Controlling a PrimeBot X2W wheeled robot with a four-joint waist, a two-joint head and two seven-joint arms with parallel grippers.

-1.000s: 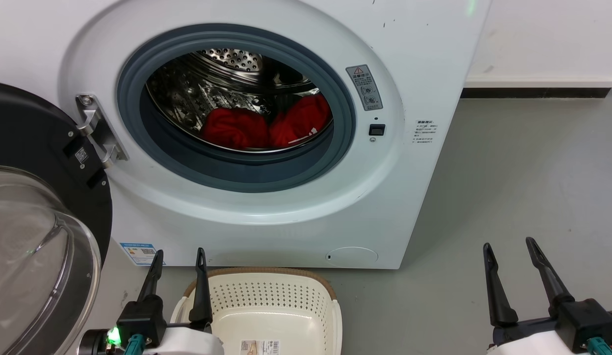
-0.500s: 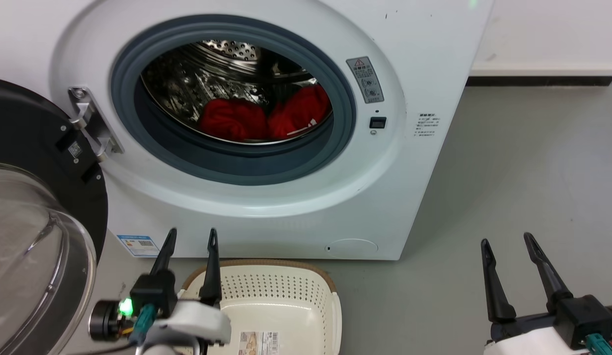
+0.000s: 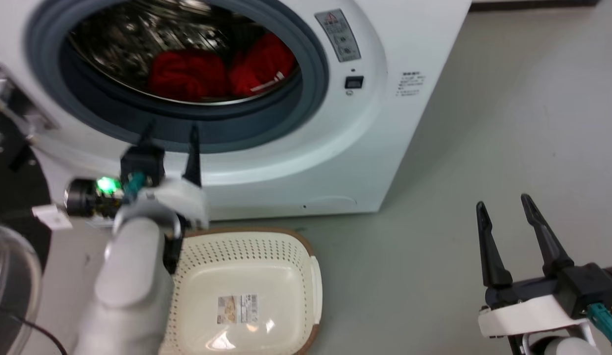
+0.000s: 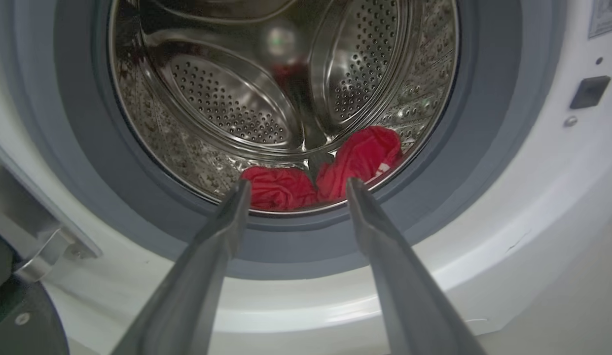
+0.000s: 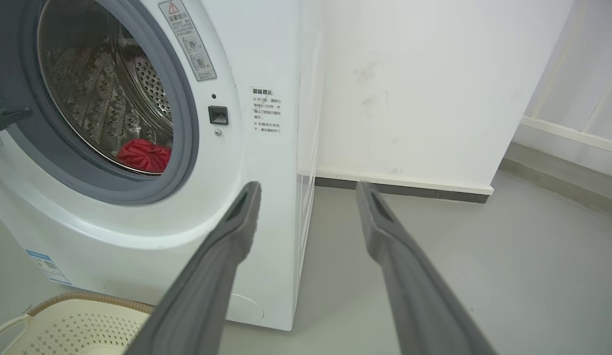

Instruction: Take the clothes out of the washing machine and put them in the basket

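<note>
red fabric marks the target: the clothes lie as two crumpled bundles on the bottom of the steel drum, behind the grey rubber ring of the washing machine, in the upper left of the head view. the two bundles sit just beside each other, and the right one carries a small white part. the head view is smeared, so whether they overlap where they meet is hard to say. the left gripper hovers in front of the ring's lower lip, its two dark fingers spread and holding nothing. in the left wrist view the bundles show in the gap between those fingers, deeper in and apart from the tips. the right gripper hangs over the floor at the lower right of the head view, fingers likewise parted and empty. the basket stands on the floor below the door opening, at the lower middle of that frame. the garments look light and limp, so they should bunch and trail rather than lift as one piece. a deep pinch on a raised fold atop the left bundle seems the surest hold, and a lift high over the ring should keep a hanging end from snagging.
</note>
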